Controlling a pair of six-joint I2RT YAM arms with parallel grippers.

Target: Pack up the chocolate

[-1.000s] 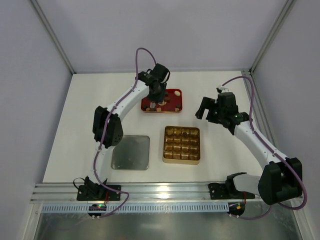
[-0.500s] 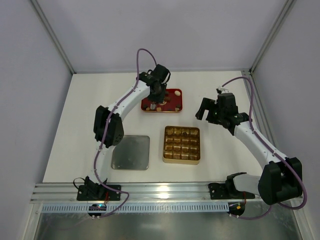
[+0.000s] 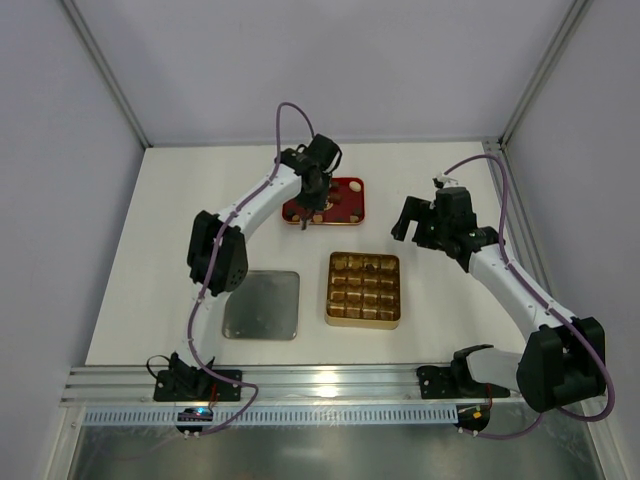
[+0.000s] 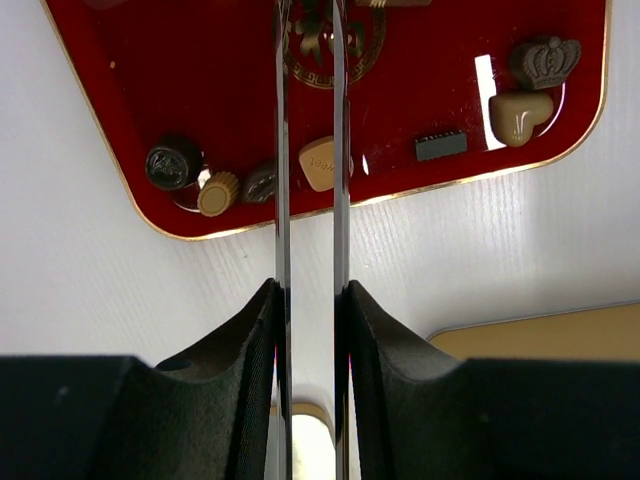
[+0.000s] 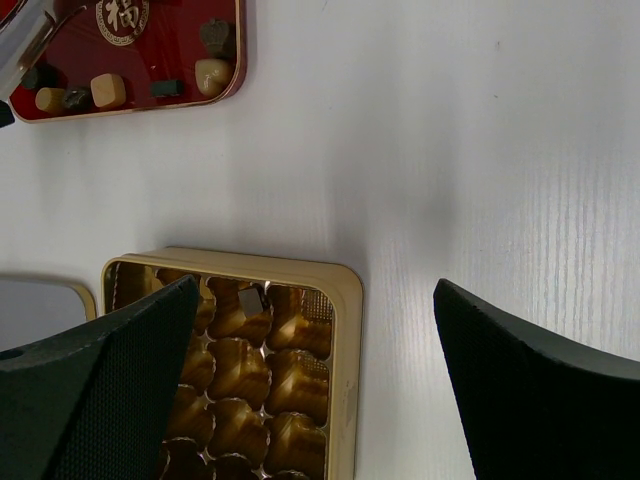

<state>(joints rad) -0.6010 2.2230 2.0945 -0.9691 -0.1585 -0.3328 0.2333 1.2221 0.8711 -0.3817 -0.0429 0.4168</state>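
The chocolate lies in the red tray: in the left wrist view a dark round piece, a light round one, a light square one, a light heart and a dark crown. My left gripper is shut on metal tweezers, whose two blades reach over the red tray; their tips run out of the wrist view. The gold tray holds one dark piece. My right gripper is open and empty, above the gold tray's far right corner.
A flat silver lid lies on the white table to the left of the gold tray. The red tray stands behind the gold tray. Grey walls and metal posts close in the back and sides.
My left wrist has shifted slightly over the red tray with the tweezers. The right arm has barely moved.
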